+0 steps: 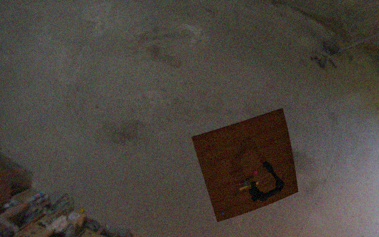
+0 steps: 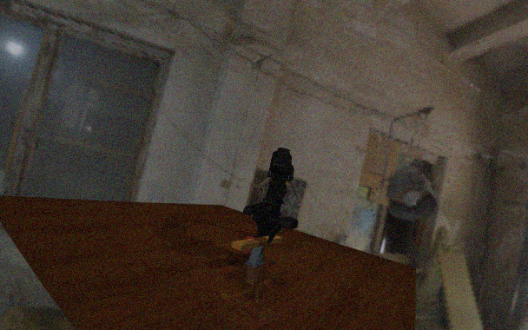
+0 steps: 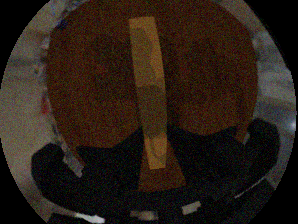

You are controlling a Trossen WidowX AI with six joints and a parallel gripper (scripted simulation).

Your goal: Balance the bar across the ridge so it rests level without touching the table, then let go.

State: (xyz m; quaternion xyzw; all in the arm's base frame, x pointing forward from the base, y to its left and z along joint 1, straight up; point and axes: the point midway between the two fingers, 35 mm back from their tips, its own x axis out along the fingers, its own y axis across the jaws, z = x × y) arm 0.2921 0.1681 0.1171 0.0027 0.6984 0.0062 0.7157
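The yellow-orange bar [image 1: 244, 188] [image 2: 243, 245] [image 3: 148, 60] is long and flat. My gripper [image 2: 270, 239] [image 3: 154, 127] is shut on it near one end, and most of its length sticks out beyond the fingers. In the exterior view the bar looks nearly level, above the table. The blue-grey ridge [image 1: 246, 183] [image 2: 255, 257] is a small wedge close beside the bar in the top view and just below it in the exterior view. I cannot tell whether they touch. The wrist view does not show the ridge.
The brown wooden table [image 1: 224, 149] [image 2: 108, 247] carries the black arm [image 1: 278, 184] [image 2: 278, 187]. A small red-pink object [image 1: 255, 172] lies between the bar and the arm's base. A small blue object [image 1: 222, 213] [image 3: 62, 23] lies near a table corner.
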